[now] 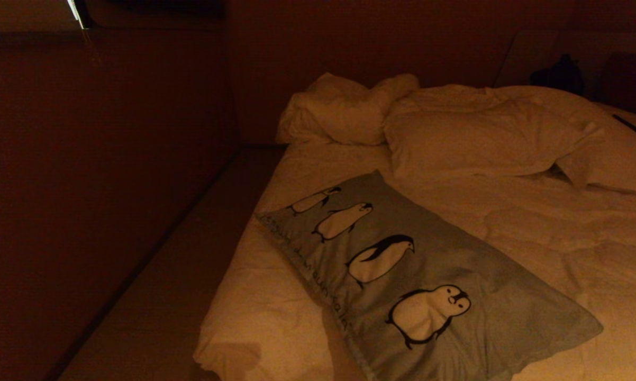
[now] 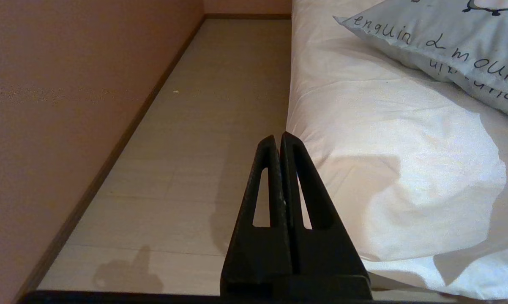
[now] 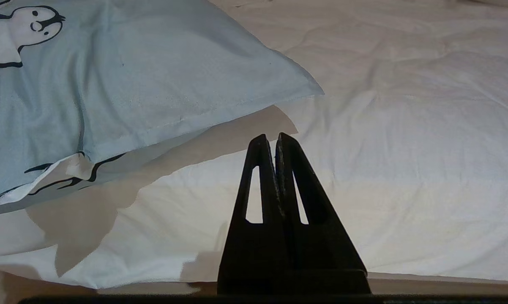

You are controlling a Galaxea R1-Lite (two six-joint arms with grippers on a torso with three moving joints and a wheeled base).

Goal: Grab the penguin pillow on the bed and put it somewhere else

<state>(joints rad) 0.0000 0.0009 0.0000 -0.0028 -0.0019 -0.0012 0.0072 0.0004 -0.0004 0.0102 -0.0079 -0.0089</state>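
From left: I see wall (image 1: 85, 185) and a floor strip (image 1: 191, 254), with my left gripper (image 2: 279, 139) pressed together, empty, hanging over the floor just beside the bed (image 1: 535, 238) edge. The penguin pillow (image 1: 418, 275) lies flat and diagonal on the duvet near the bed's left edge. My right gripper (image 3: 271, 139) is also pressed together, empty, low over the duvet just off the pillow's corner, not touching; white pillows (image 1: 455, 127) sit at the far end.

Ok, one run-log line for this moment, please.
stage: before pickup | penguin pillow: flat on bed, near corner, untouched | left pincer: shut, by bed edge above floor | right pincer: shut, empty, short of pillow corner
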